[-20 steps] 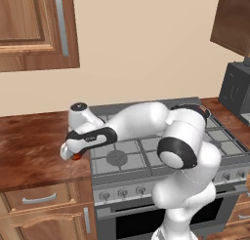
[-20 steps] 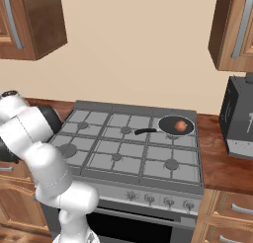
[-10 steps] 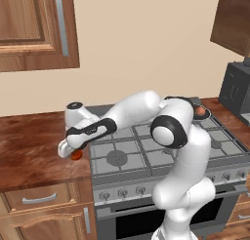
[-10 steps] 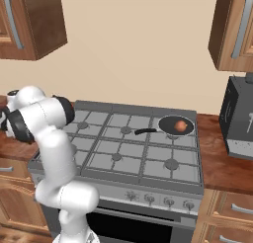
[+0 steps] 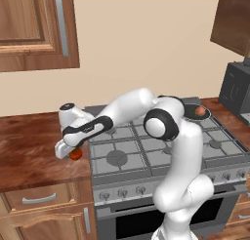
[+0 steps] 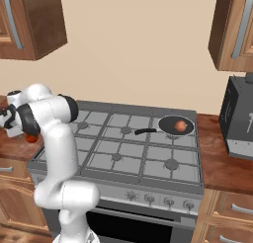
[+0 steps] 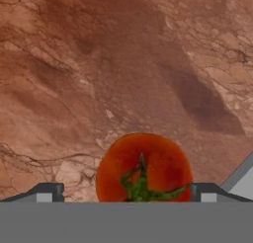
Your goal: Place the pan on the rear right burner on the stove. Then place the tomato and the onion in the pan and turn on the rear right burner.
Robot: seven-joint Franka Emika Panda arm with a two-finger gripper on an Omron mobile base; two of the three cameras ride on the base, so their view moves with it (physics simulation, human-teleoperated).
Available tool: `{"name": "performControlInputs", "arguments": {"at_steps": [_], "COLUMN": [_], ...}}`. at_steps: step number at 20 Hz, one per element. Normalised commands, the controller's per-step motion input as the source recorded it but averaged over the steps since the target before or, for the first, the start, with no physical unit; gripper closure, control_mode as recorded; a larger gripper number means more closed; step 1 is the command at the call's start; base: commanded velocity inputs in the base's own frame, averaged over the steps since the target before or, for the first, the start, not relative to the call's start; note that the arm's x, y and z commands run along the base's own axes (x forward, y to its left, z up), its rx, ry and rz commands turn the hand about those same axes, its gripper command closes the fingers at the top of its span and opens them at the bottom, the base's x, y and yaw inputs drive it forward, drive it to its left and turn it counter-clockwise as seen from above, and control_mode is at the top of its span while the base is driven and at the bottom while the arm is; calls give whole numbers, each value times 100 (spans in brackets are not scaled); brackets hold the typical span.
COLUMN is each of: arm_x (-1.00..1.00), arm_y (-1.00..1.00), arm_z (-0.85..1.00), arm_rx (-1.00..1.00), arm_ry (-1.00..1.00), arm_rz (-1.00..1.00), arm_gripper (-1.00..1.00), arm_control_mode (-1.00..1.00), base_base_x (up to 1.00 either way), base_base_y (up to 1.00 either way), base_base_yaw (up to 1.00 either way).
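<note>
Wide-open fingers [image 7: 126, 190] flank the smooth round red tomato [image 7: 143, 168] on the mottled brown stone table [image 7: 99, 64].

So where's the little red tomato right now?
The tomato sits on the brown counter left of the stove, right under the open gripper.

**Arm stretched far left, end effector low with jaws wide**

The white arm rises from its base, bends at the dark elbow joint and reaches across to its left side. The wrist turns downward, so the end effector [image 5: 68, 152] points at the surface beneath it. In the hand view both dark fingertips [image 7: 48, 191] stand far apart, gripping nothing. From the right base camera the end effector [image 6: 22, 136] sits at the frame's left edge.
</note>
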Motion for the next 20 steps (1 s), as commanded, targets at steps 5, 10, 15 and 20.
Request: {"name": "performControlInputs", "arguments": {"at_steps": [5,10,15,20], "arm_x": [10,0,0,-2], "arm_y": [0,0,0,-1], "arm_z": [-15,-17,-13,-10], "arm_rx": [-3,-5,-4,-3], "arm_ry": [3,2,1,2], "arm_rz": [0,0,0,0], "arm_gripper": [-100,-100,-100,-100], "arm_control_mode": [-100,-100,-100,-100], "base_base_x": [0,0,0,0], "base_base_y": [0,0,0,0], "base_base_yaw": [0,0,0,0]}}
